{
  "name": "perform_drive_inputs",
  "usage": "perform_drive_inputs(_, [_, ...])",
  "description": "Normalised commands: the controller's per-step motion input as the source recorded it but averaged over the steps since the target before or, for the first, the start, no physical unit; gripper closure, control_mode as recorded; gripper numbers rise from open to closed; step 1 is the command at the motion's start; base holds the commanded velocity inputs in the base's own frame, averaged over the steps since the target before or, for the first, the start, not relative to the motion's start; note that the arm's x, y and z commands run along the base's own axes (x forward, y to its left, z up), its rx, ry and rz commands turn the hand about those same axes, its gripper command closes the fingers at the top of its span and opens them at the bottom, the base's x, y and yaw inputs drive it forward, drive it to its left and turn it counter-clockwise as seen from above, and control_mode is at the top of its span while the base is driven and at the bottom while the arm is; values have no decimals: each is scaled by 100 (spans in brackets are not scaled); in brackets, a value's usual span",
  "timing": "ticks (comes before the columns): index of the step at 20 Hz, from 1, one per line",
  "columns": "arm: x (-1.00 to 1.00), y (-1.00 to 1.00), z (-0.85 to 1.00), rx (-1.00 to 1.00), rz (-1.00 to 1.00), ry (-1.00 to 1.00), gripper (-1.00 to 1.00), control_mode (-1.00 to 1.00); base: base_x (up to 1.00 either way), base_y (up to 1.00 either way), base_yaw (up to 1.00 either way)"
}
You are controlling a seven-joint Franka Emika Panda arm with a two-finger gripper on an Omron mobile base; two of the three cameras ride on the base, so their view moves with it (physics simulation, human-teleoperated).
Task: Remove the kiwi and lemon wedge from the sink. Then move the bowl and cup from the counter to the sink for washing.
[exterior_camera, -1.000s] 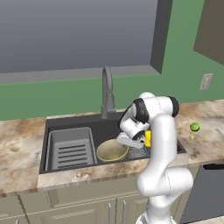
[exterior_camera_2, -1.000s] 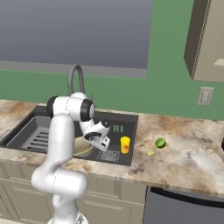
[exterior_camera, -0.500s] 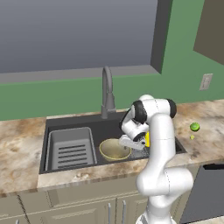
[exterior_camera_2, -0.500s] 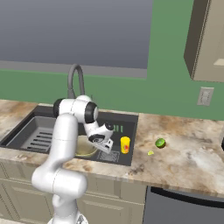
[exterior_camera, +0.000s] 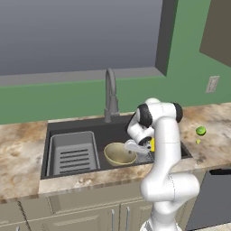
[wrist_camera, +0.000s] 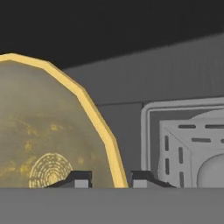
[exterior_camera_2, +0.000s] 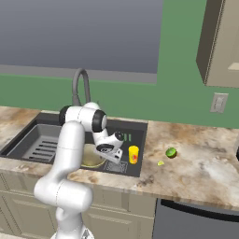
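Tan-gold and glazed-looking, the bowl point(exterior_camera: 120, 153) lies tilted in the dark grey sink point(exterior_camera: 81, 124), just beside the ribbed rack insert point(exterior_camera: 73, 152). In the hand view the jaws point(wrist_camera: 111, 179) stand a little apart, straddling its lighter rim with one tip inside and one outside; whether they press it I cannot tell. To finish this step well, I judge, they should part fully and lift straight off so the thin rim is not dragged. The yellow cup point(exterior_camera_2: 133, 154) already stands in the sink. The kiwi point(exterior_camera_2: 171, 152) and lemon wedge point(exterior_camera_2: 160, 163) lie on the marbled stone desk point(exterior_camera_2: 205, 158).
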Motion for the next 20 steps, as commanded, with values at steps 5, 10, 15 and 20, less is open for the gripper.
perform_drive_inputs(5, [-1, 1, 11, 0, 2, -9, -100, -100, 0, 0, 0])
perform_drive_inputs(10, [-3, 0, 22, 0, 0, -3, -100, -100, 0, 0, 0])
perform_drive_inputs(15, [-7, 0, 35, 0, 0, 0, -100, -100, 0, 0, 0])
perform_drive_inputs(20, [-8, 0, 47, -3, 0, 0, -100, -100, 0, 0, 0])
